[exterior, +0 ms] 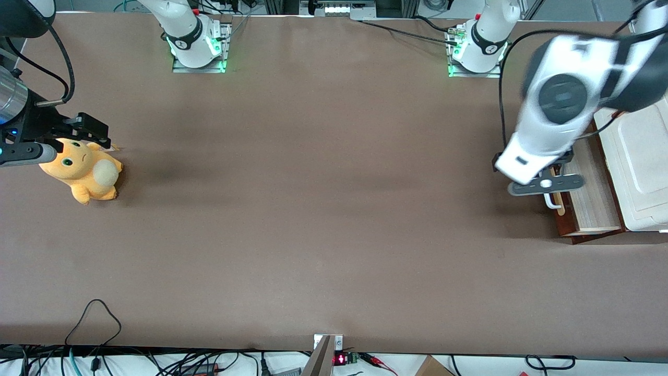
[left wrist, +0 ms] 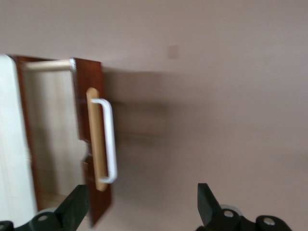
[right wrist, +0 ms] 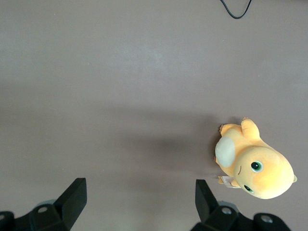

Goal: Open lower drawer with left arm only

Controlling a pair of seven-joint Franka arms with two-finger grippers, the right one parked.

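The lower drawer (exterior: 592, 198) stands pulled out of the white-topped cabinet (exterior: 642, 167) at the working arm's end of the table, its light wood inside showing. Its white loop handle (exterior: 551, 202) sits on a pale strip on the dark red-brown front. The left arm (exterior: 558, 104) reaches over the drawer front, and its gripper (exterior: 545, 184) hangs high above the table, off to the side of the handle. In the left wrist view the gripper (left wrist: 142, 207) is open, with only brown table between its fingers (left wrist: 74, 207). The handle (left wrist: 110, 139) and the drawer (left wrist: 53, 144) lie beside it, apart from the fingers.
An orange plush toy (exterior: 83, 169) lies toward the parked arm's end of the table and also shows in the right wrist view (right wrist: 255, 166). Two arm bases (exterior: 198, 47) stand along the table edge farthest from the front camera. A black cable loop (exterior: 94, 313) lies near the front edge.
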